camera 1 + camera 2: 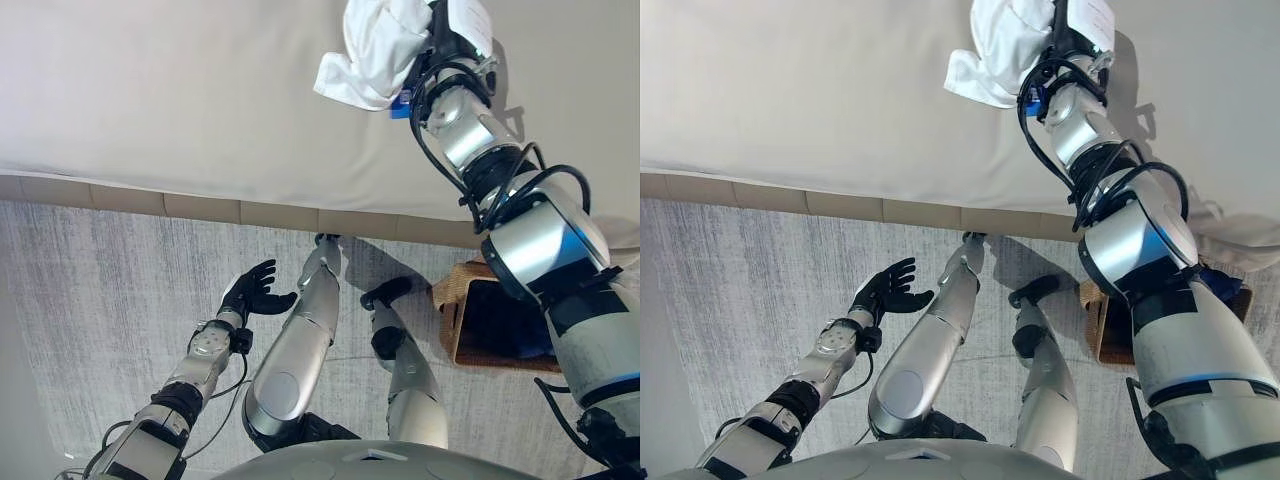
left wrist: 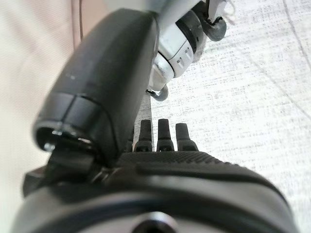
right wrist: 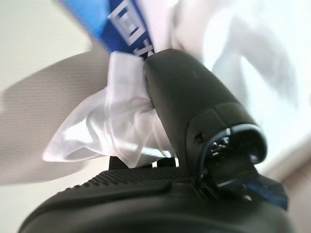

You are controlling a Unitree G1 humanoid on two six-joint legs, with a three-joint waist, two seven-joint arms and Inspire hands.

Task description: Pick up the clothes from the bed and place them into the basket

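Observation:
A white garment [image 1: 372, 52] with a blue patch hangs bunched above the beige bed [image 1: 160, 100]. My right hand [image 1: 440, 42] is shut on it, reaching far over the bed; the right wrist view shows the white cloth [image 3: 121, 126] pinched under the thumb [image 3: 194, 92]. A wicker basket [image 1: 462, 312] stands on the floor by the bed's edge at the right, with dark and blue cloth inside. My left hand [image 1: 252, 290] hangs low over the grey carpet, open and empty; its fingers [image 2: 165, 136] are straight in the left wrist view.
The bed's padded edge [image 1: 200, 205] runs across the eye views. Grey carpet [image 1: 90, 300] lies in front of it. More pale bedding [image 1: 1240, 240] is rumpled at the right, above the basket.

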